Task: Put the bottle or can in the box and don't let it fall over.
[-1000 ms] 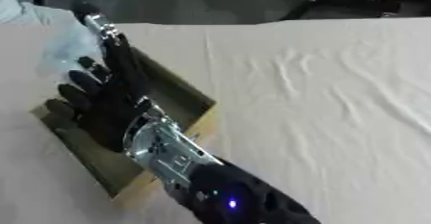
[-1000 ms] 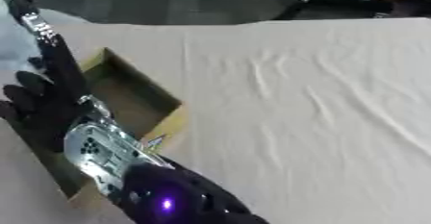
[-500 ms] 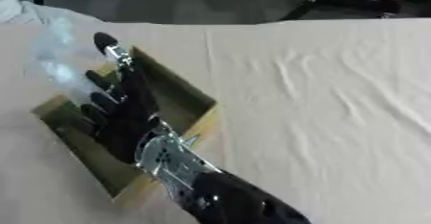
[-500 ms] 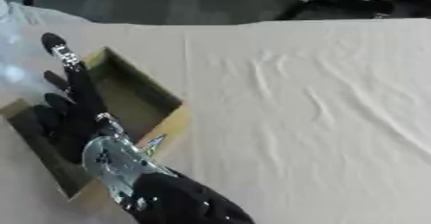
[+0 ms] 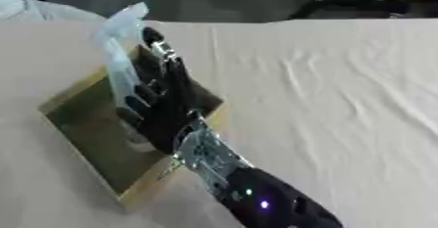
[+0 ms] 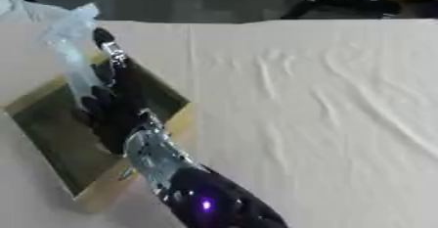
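A clear plastic bottle (image 5: 120, 51) stands nearly upright with its lower end inside an open brown cardboard box (image 5: 145, 193) at the left of the table. Its top leans slightly up and to the left. My right hand (image 5: 171, 112) reaches in from the bottom of the view and is shut on the bottle from its right side. One finger (image 5: 159, 46) sticks straight up along the bottle. I cannot make out whether the bottle's base touches the box floor. My left hand shows in neither view.
A wrinkled beige cloth (image 5: 342, 100) covers the table to the right of the box. A pale crumpled thing (image 5: 26, 7) lies at the far left corner. Beyond the table's far edge (image 5: 282, 20) the floor is dark.
My right hand has carried the bottle to the right, from beyond the box's left wall to inside the box. The box itself has stayed put.
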